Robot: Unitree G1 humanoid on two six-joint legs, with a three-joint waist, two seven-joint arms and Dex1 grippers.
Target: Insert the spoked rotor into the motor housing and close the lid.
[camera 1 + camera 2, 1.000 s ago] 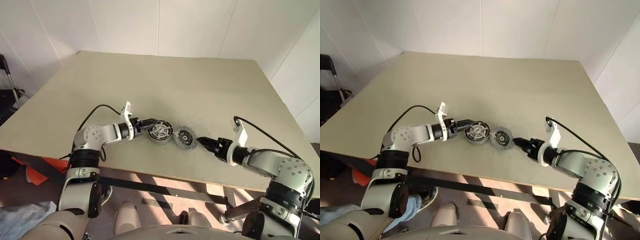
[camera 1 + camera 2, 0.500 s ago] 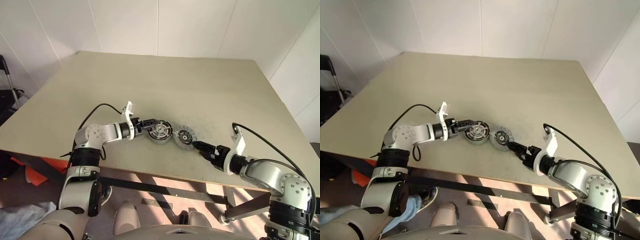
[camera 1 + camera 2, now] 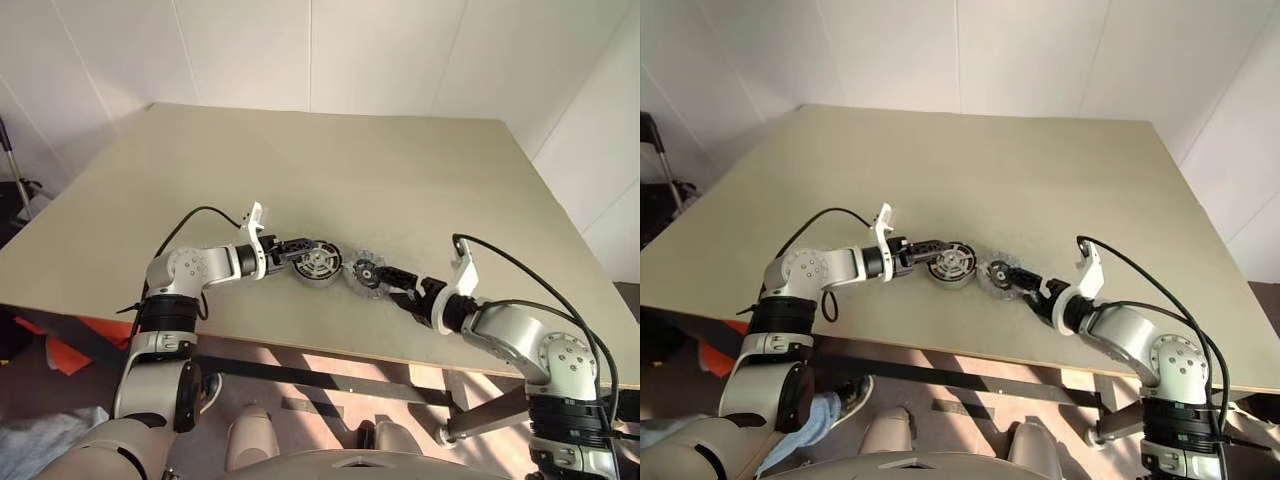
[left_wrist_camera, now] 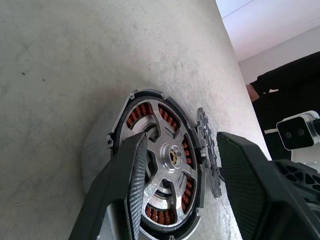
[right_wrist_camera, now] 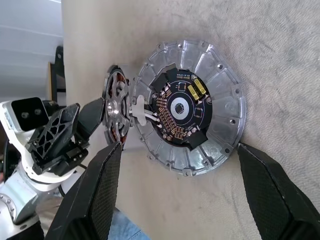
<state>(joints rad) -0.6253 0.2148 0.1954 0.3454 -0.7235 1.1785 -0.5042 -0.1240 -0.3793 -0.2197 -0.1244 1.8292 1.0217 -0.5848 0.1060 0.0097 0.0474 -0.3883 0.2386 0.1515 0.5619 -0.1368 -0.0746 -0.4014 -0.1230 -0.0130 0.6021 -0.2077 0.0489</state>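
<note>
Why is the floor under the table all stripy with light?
In the eye views, sunlight falls in bright patches on the floor below the table, crossed by dark shadow bars; the left wrist view catches shiny glints on the motor housing.

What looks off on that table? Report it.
Nothing is spilled or visibly damaged. The lid still lies flat on the table beside the motor housing, not on it. The left tool straddles the housing; the open right tool brackets the lid.
</note>
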